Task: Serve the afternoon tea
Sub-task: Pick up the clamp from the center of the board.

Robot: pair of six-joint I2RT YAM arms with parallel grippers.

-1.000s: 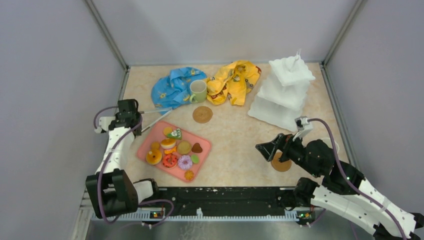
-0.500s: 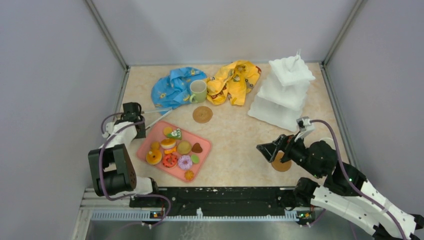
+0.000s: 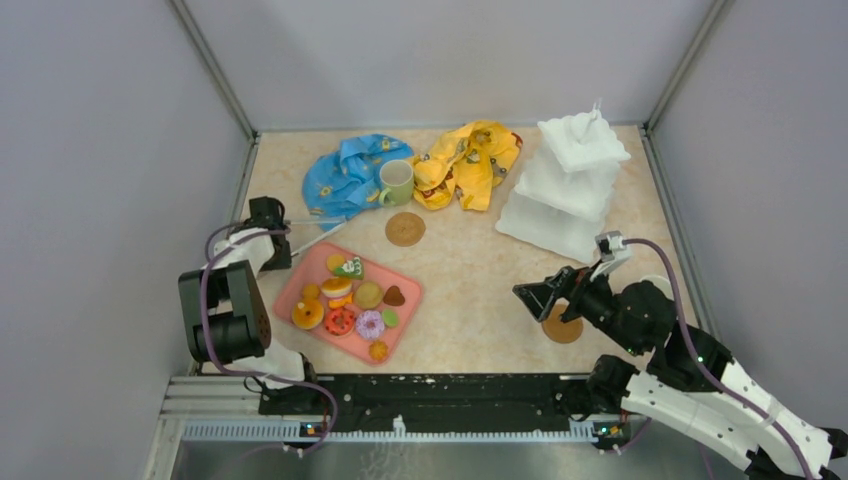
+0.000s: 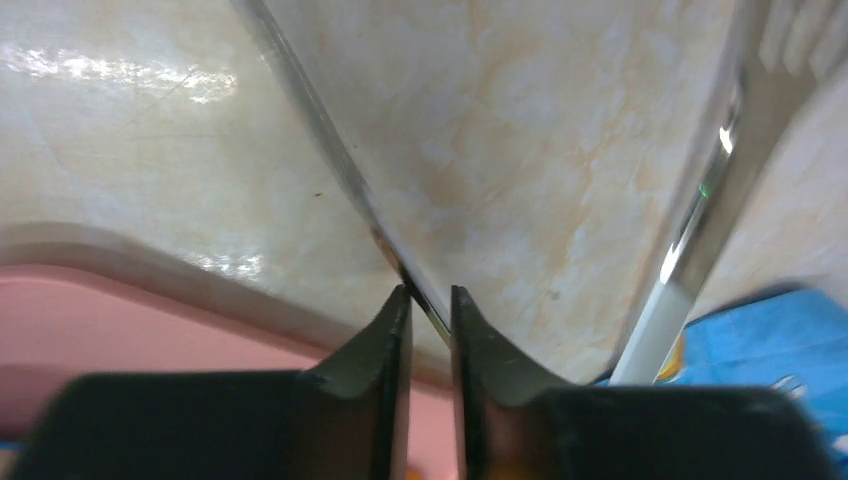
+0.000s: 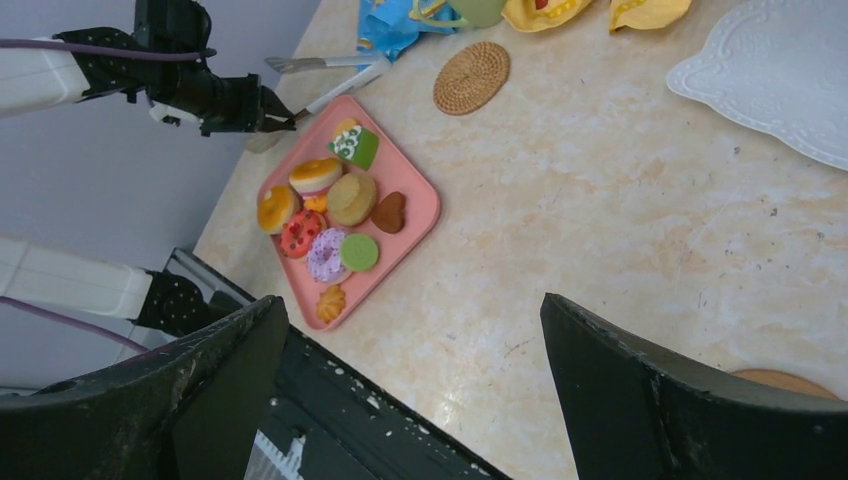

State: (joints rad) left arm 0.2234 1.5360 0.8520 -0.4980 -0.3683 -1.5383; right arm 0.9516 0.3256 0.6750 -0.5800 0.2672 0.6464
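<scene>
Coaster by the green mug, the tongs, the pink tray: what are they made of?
Coaster: woven fibre, likely rattan; concentric braided rings, matte.
Tongs: polished metal, mirror glints; white handles, perhaps plastic.
Tray: likely plastic; smooth, uniform pink, slight sheen.

The table is a smooth, glossy, beige marbled slab that throws back glare. The tray looks like matt pink plastic. The tongs are polished metal, mirror-bright, with a white plastic-looking part. The far coaster is woven fibre, rough and ridged. The blue cloth and yellow cloth are soft, crumpled printed fabric. The stand is smooth white with an embossed rim. The mug is glossy pale green. The left gripper has matt black plastic fingers.
</scene>
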